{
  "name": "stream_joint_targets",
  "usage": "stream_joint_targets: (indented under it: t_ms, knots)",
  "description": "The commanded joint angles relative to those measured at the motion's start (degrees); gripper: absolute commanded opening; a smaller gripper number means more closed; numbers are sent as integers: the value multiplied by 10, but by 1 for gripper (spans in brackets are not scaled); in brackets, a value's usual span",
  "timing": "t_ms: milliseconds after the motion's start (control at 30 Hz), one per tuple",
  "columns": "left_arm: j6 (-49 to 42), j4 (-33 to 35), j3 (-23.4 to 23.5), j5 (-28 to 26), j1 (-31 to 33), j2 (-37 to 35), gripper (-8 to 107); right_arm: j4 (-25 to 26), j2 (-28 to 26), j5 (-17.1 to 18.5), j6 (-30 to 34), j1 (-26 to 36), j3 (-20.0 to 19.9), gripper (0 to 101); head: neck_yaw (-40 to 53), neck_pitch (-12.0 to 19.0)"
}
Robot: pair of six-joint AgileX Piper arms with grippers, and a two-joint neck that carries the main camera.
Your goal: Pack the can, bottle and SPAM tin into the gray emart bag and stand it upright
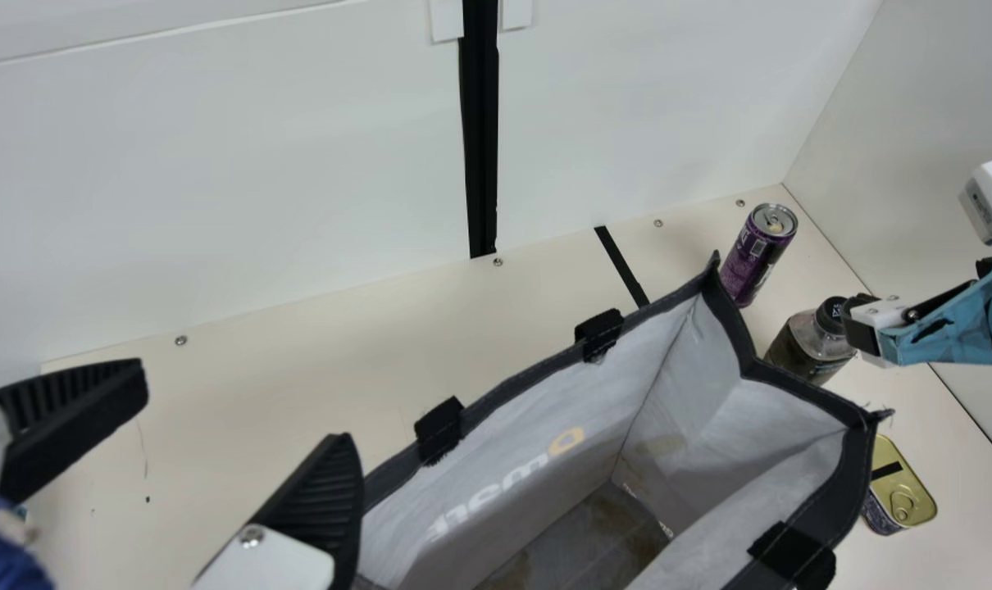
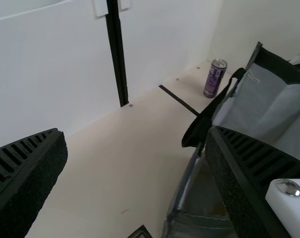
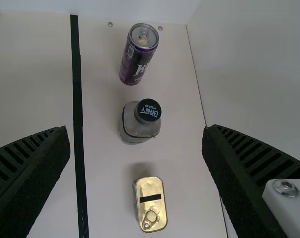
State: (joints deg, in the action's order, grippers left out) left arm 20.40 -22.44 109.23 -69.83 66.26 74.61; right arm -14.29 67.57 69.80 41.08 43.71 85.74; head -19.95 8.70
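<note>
L gripper (image 2: 137, 133) agape, R gripper (image 3: 136, 131) too! Can (image 3: 138, 54) near table (image 1: 299, 369)'s far R corner; bottle (image 3: 130, 130) prob. next: centre it, lift upright.

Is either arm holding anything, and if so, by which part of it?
Nothing is held: the left tool is open near the bag, and the right tool is open over the table.

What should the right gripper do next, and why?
I'd probably lower the right gripper toward the transparent, black-capped plastic bottle: the gripper is open, the right wrist view shows the bottle upright near its middle, and the gray fabric bag gapes open.
</note>
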Motion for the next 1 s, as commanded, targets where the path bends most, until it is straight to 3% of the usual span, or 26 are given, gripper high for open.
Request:
stream_joint_targets:
  t_ms: [0,667,967]
  knots:
    - [1,3,7,-1,8,6,90,0,0,0,0,0,0,95,0,13]
    - [-42,74,97,1,40,86,90,0,0,0,0,0,0,95,0,13]
    - [-78,113,101,23,28,114,90,0,0,0,0,0,0,95,0,13]
